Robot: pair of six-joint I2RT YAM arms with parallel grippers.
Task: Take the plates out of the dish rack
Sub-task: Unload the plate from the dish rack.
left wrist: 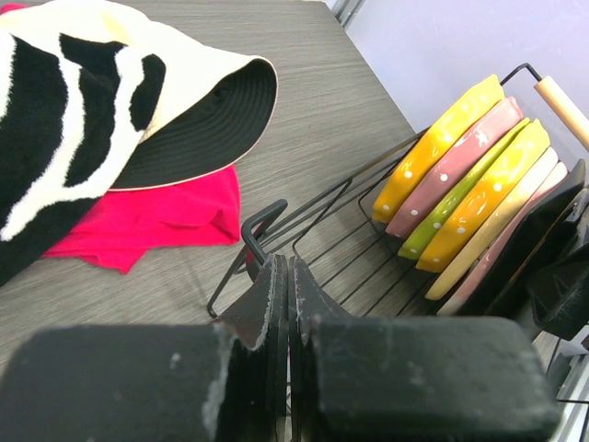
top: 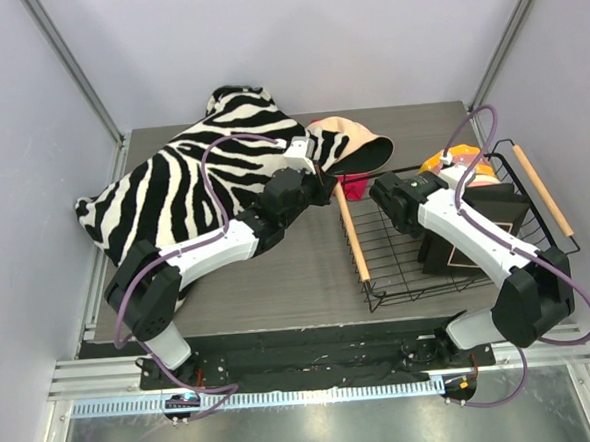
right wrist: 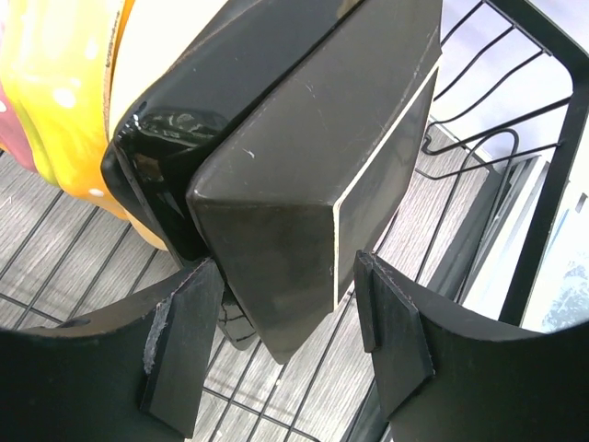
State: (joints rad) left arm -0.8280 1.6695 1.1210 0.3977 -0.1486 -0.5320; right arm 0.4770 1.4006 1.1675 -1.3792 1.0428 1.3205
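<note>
Fingers spread, the right gripper (right wrist: 283, 281) straddles the dark square plate (right wrist: 304, 157) standing in the dish rack (right wrist: 554, 184); the left gripper (left wrist: 287, 276), clenched empty, hangs farther off

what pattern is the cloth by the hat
Cloth: black-and-white zebra stripes, clearest in top external view.

One black wire dish rack (top: 408, 264) is being shown, with two wooden rod handles (top: 352, 236). Inside the rack, at least seven plates (left wrist: 479, 184) are being held on edge:
- two orange dotted plates (left wrist: 419, 170)
- one pink dotted plate (left wrist: 469, 147)
- one yellow-green plate (left wrist: 433, 235)
- one cream plate (left wrist: 515, 207)
- two dark square plates (right wrist: 304, 184)

Left of the rack, one peach hat (top: 356, 147), one red cloth (top: 353, 185) and one zebra-striped blanket (top: 192, 182) are being shown.
</note>
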